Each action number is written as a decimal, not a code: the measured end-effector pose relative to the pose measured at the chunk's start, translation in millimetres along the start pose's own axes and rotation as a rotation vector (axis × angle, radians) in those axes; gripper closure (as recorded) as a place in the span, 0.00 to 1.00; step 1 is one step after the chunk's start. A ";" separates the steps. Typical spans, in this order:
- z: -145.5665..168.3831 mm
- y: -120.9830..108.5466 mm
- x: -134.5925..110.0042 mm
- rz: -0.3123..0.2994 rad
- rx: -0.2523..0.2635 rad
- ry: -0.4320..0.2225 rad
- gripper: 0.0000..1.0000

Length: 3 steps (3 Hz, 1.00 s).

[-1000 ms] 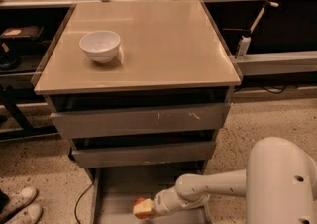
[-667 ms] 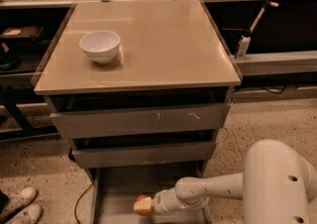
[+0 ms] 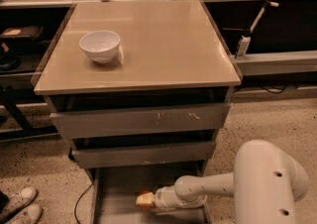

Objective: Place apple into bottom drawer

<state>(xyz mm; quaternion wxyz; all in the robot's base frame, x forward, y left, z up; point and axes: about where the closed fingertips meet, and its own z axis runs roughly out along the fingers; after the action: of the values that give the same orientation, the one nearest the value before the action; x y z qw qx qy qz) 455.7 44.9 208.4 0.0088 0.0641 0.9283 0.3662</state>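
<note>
The bottom drawer [image 3: 116, 188] is pulled open at the foot of the grey cabinet, showing its flat grey floor. My arm reaches in from the lower right. My gripper [image 3: 149, 201] is inside the drawer, low over the floor near its front, shut on the apple [image 3: 143, 199]. The apple shows as a small yellow-orange lump at the gripper's tip. I cannot tell whether it touches the floor.
A white bowl [image 3: 100, 45] stands on the cabinet top [image 3: 163, 44] at the left. The scratched top drawer front [image 3: 138, 119] and the middle drawer front [image 3: 143, 154] overhang the open drawer. White shoes [image 3: 20, 207] and a black cable [image 3: 79, 205] lie on the floor at left.
The gripper with the apple has shifted slightly farther into the drawer. The bowl and drawers have not moved.
</note>
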 end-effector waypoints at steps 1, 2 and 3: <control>14.9 -14.7 -12.3 0.045 0.014 -0.014 1.00; 27.6 -26.3 -23.2 0.080 0.034 -0.023 1.00; 43.4 -36.9 -27.5 0.113 0.042 -0.015 1.00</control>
<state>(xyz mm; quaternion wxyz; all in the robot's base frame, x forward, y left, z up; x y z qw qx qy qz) 481.6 44.2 150.6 -0.0060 0.1193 0.9306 0.3461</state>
